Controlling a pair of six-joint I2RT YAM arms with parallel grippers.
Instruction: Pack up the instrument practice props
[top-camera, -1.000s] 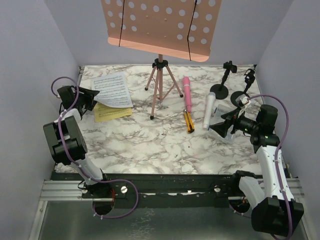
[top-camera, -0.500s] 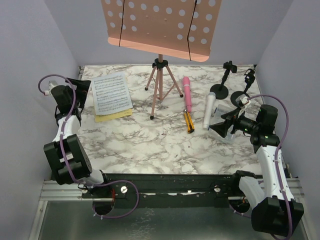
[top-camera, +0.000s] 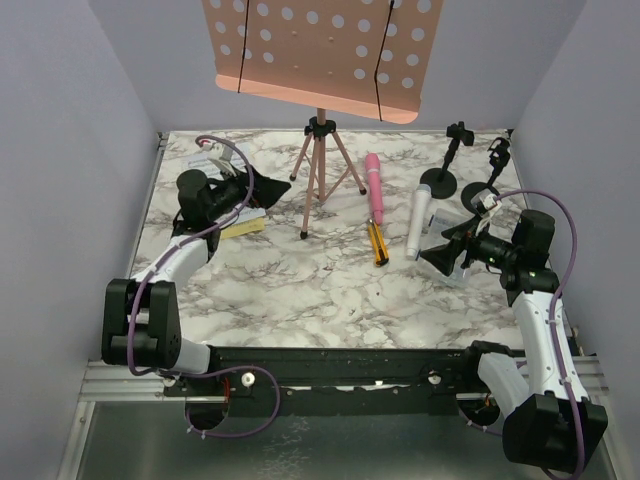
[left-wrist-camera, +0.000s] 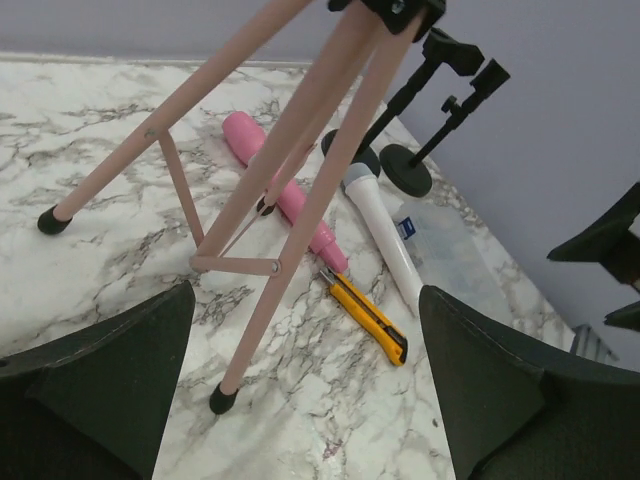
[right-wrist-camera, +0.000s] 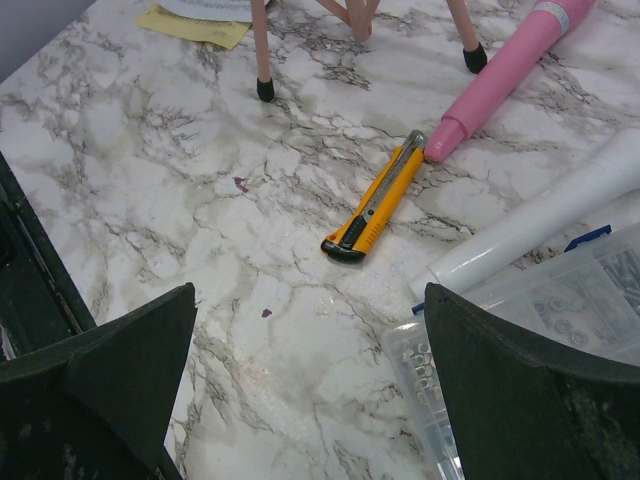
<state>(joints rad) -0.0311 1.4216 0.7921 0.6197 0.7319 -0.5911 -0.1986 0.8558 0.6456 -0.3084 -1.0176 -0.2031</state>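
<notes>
You're working in a robot test cell, a lab set-up rather than a lived-in room. Take the marble-patterned tabletop (top-camera: 300, 290) as your mark. Plain lilac walls (top-camera: 70, 120) box it in on its left, far and right sides. A bare metal rail (top-camera: 110, 378) runs along its near edge and carries the bases of two arms (top-camera: 545, 330), which trail purple cables (top-camera: 572, 235). On it, a pink music rack (top-camera: 320, 45) and toy microphones (top-camera: 375, 185) sit laid out like staged props.

Tripod (top-camera: 320, 178) mid-table; pages (top-camera: 245, 228) left; cutter (top-camera: 378, 243), microphones (top-camera: 374, 188) right; mounts (top-camera: 440, 178) behind.
</notes>
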